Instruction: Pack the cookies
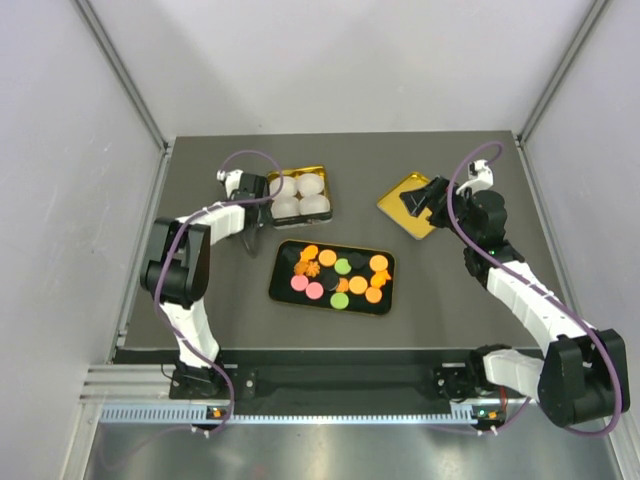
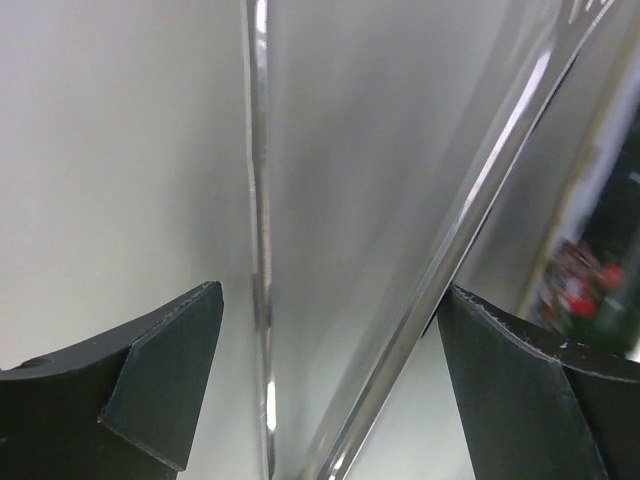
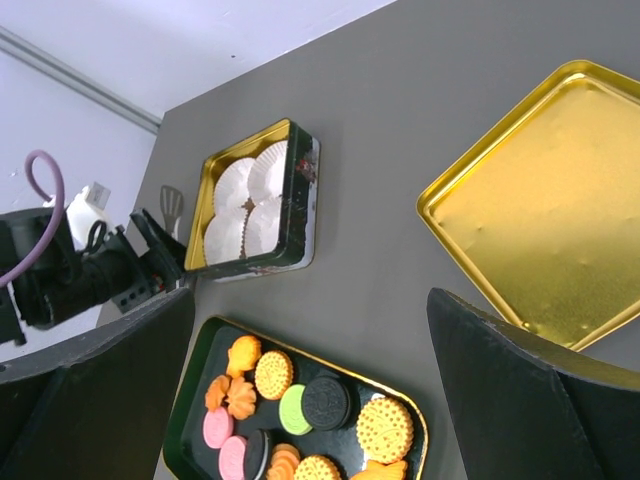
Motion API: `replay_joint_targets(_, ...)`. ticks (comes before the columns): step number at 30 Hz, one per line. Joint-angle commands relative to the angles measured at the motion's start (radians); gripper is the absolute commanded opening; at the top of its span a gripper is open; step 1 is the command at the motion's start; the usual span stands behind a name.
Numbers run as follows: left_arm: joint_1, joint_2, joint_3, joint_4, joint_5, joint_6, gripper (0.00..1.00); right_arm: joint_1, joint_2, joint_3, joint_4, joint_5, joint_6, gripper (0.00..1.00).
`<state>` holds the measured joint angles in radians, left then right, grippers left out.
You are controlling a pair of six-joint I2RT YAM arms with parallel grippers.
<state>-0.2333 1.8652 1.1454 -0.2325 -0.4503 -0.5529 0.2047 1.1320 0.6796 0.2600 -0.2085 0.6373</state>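
Top external view: a dark table holds three things in a loose row, plus a pair of tongs by the left gripper. A black tray [image 1: 283, 262] lies nearest the arms, carrying the cookies [image 1: 338, 275]. They are small rounds and flower shapes in orange, pink, green and dark brown, lying flat in a loose single layer. Behind it on the left sits a square gold-rimmed tin [image 1: 300, 170] lined with four white paper cups [image 1: 300, 195], all empty, so packing looks not yet begun. To the right lies the gold lid [image 1: 398, 200], face up and well apart from the tin, probably set aside to leave the tin free for filling.

The left gripper [image 1: 250, 238] hangs just beside the tin's left side. Its fingers are spread wide with the tongs between them. Its own camera shows the tongs close up against blurred pale wall, so I cannot tell whether it touches the tin; it may be placed there to grasp the tongs.

The right gripper [image 3: 310, 300] hovers above the lid's near corner, fingers wide apart and empty. From there the tray of cookies is within easy reach below.
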Motion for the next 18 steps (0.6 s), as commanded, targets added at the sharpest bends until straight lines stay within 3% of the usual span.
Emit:
replay_joint_targets(1, 0.026, 0.040, 0.065, 0.002, -0.002, -0.024, 0.92, -0.005, -0.023, 0.017, 0.028, -0.019, -0.005, 1.00)
replay_joint_targets(10, 0.034, 0.020, 0.016, 0.019, -0.018, -0.116, 0.81, -0.005, -0.012, 0.018, 0.041, -0.042, -0.007, 1.00)
replay_joint_targets(18, 0.034, -0.027, -0.015, 0.030, 0.093, -0.170, 0.66, -0.005, 0.008, 0.015, 0.074, -0.080, -0.005, 1.00)
